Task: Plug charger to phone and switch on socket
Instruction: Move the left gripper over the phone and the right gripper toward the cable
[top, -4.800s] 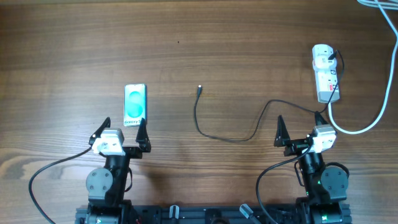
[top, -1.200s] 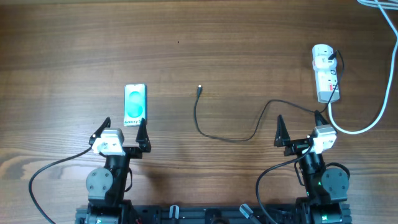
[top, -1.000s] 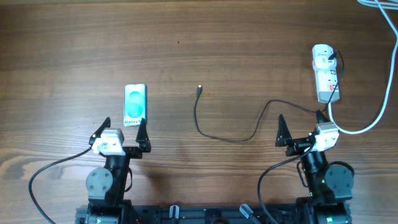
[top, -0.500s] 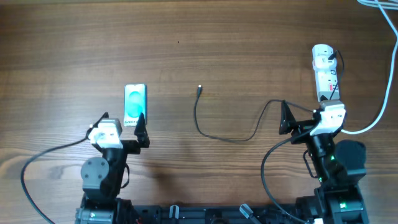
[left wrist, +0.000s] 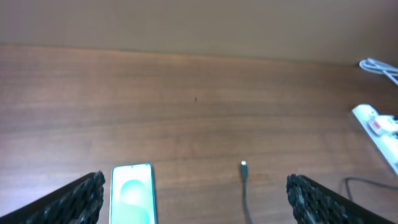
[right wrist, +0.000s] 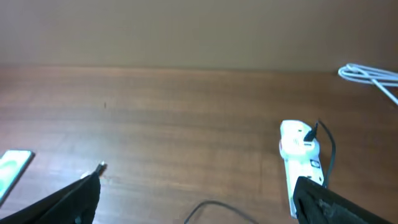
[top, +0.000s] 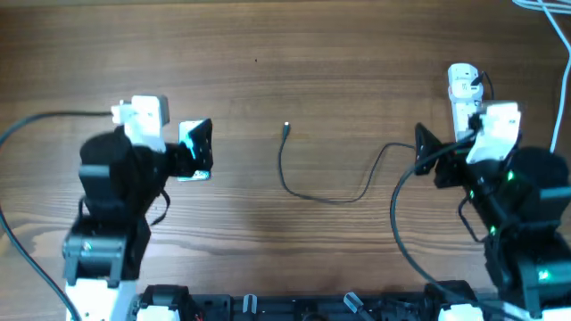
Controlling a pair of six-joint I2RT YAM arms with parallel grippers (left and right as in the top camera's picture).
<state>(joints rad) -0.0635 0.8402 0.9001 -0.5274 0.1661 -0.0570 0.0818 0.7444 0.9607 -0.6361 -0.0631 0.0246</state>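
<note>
Left fingers [left wrist: 74, 199] and right fingers [right wrist: 68, 200] are both spread wide, nothing held. Looks like both arms are rising away from the table. Best to pinch just behind the plug tip [left wrist: 244, 165], keep it level, and steady the phone [left wrist: 132, 198] with the other arm. Charger is thin, black, curvy, mid-bench [top: 268, 53], with its tip well apart from the phone and its far end running toward the socket [right wrist: 301, 163]. Phone lies flat, teal screen up, near the left fingers.

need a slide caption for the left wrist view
Open left gripper over the wooden table: phone lying screen-up, charger plug unconnected beside it, power strip at far right.
</note>
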